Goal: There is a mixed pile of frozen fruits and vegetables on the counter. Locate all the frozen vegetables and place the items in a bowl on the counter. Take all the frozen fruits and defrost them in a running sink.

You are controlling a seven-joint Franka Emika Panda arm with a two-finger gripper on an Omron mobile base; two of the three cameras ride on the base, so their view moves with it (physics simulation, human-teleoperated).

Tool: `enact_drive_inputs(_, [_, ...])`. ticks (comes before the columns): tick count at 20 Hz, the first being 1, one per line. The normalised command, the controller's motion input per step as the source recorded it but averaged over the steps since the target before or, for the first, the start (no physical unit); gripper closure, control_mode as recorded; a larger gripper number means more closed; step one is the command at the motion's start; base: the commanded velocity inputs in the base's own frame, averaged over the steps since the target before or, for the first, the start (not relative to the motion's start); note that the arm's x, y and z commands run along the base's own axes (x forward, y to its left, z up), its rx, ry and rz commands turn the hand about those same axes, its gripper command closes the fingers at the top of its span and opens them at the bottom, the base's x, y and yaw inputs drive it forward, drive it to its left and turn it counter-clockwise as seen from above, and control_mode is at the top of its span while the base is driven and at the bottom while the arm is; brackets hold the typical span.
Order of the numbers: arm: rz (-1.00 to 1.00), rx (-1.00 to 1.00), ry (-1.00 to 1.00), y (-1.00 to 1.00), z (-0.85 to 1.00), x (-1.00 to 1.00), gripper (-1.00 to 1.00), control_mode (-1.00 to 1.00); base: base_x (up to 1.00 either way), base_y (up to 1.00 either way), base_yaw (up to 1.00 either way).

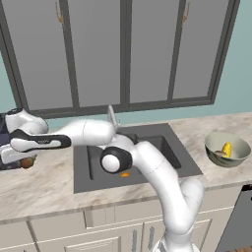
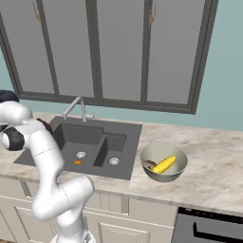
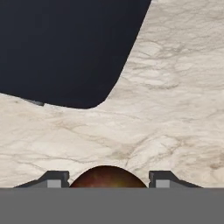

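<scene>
Straddling the dark brown fruit (image 3: 108, 177) on the worktop (image 3: 175, 109), end effector (image 3: 107, 179) fingers flank it; grip unclear.

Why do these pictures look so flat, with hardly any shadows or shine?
Base views: even light, soft edges, only faint shading inside the sink and bowl. Hand view: counter veins slightly smeared, the dark fruit shows a dull glow, no sharp shadow beneath it.

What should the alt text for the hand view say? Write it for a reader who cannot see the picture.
A dark brown round fruit sits between the two finger tips of the gripper, one tip on each side of it. It lies on the beige marbled counter, and a dark blue toaster fills the upper left.
</scene>
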Motion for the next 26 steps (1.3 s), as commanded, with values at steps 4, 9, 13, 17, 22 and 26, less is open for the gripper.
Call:
enact_drive_inputs(4, [0.02,0.02,0.01,-0.37,0.04,-0.03,1.00,-1.00,0.00,0.00,0.00])
enact_drive_inputs(9, [0.07,-0.01,0.01,-0.36,0.09,-0.02,1.00,-1.00,0.00,0.00,0.00])
enact_drive_inputs(13, [0.00,-0.09,0.07,-0.41,0.15,-0.11,1.00,-1.00,0.00,0.00,0.00])
enact_drive_inputs(17, [-0.06,-0.07,0.12,-0.45,0.13,0.00,1.00,-1.00,0.00,0.00,0.00])
enact_drive_inputs(22, [-0.07,-0.01,0.04,-0.50,0.07,0.00,1.00,-1.00,0.00,0.00,0.00])
enact_drive_inputs(26, [-0.08,0.00,0.03,-0.51,0.08,0.00,1.00,-1.00,0.00,0.00,0.00])
